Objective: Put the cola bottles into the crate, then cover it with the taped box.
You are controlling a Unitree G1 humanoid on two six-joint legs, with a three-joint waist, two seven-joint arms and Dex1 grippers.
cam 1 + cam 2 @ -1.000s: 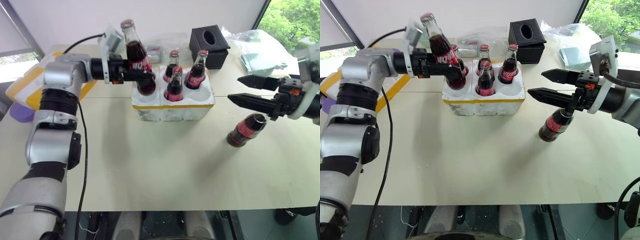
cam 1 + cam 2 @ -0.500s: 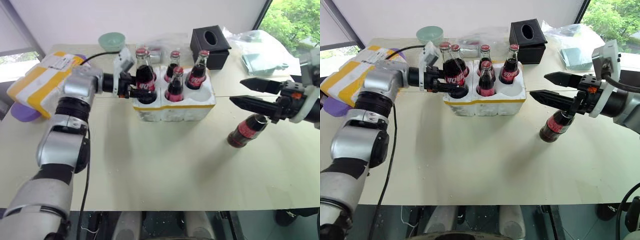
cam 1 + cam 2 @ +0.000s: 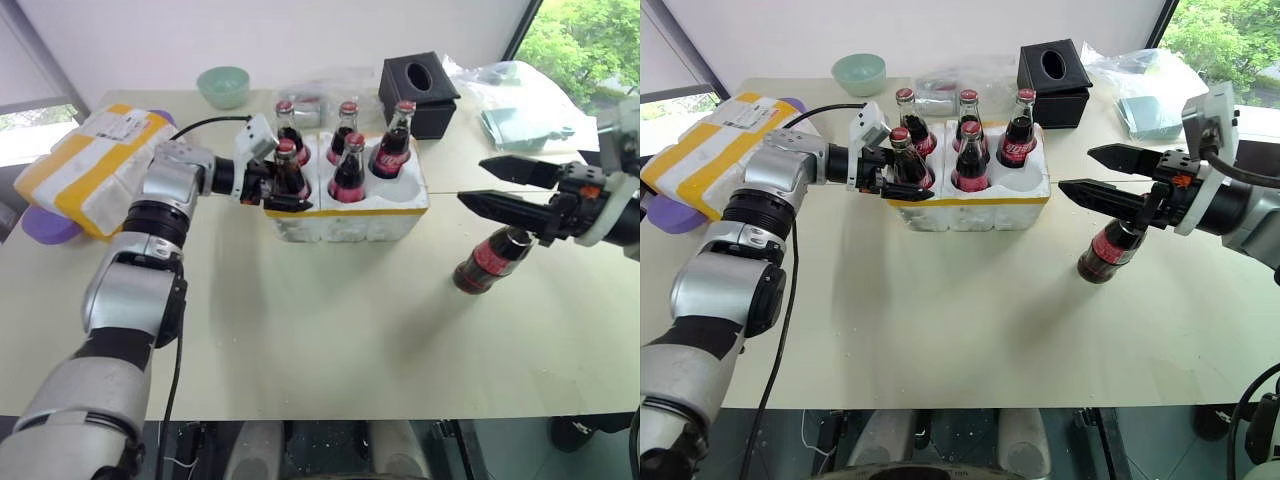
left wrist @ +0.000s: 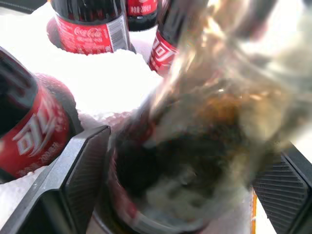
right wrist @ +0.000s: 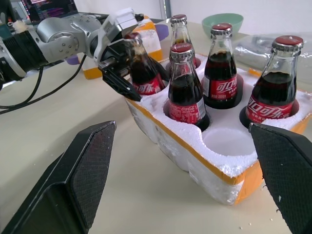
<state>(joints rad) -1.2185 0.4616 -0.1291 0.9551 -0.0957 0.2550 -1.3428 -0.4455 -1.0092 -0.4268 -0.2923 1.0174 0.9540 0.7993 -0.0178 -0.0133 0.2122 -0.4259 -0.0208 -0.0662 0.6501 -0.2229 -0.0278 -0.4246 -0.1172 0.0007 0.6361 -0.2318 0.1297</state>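
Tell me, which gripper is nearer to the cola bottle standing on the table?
Right. The right gripper hovers open just above the standing bottle; the left gripper is across the crate.

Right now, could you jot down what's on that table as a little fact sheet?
crate: five cola bottles standing in wells, one well empty
loose bottle: on the table, below the right gripper
left gripper: jaws open around the front left bottle
right gripper: jaws open, empty
taped box: far left, not yet on the crate

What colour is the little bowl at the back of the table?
The bowl is pale mint green. It shows best in the right eye view.
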